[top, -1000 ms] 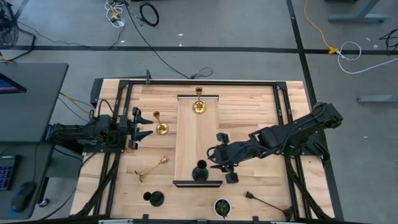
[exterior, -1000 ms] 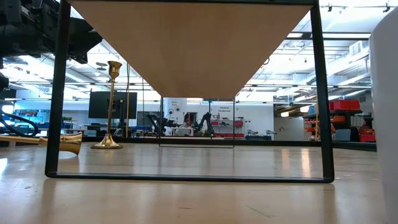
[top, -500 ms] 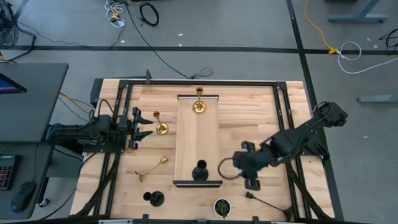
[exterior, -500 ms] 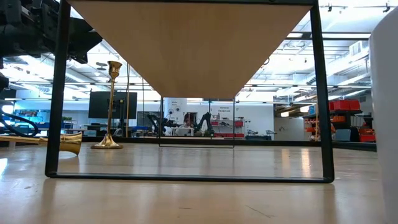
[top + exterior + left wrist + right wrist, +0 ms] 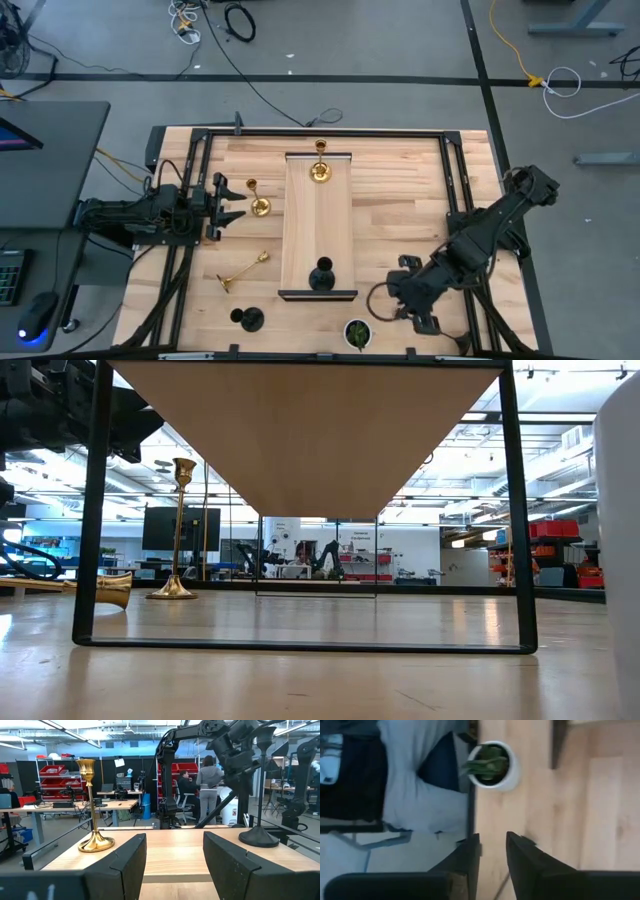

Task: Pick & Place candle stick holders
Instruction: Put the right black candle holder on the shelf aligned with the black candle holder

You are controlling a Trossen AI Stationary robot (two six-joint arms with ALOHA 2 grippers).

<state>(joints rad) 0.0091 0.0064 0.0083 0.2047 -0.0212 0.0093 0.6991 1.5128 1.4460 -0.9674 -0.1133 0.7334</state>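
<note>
A raised wooden board runs down the table's middle. One gold candle stick holder stands at its far end and a black one at its near end. Left of the board a gold holder stands upright, another gold one lies on its side, and a black one stands near the front edge. My right gripper hangs open with a narrow gap over the near right area, pointing steeply down above a lying black holder. My left gripper waits open at the left.
A white pot with a green plant stands at the near edge, close to my right gripper. Black frame rails run along the table's sides. Bare wood lies right of the board.
My right gripper has swung from beside the board's near end toward the table's right and near edges. It has rolled and tipped more steeply downward on the way. The holders have stayed where they were.
</note>
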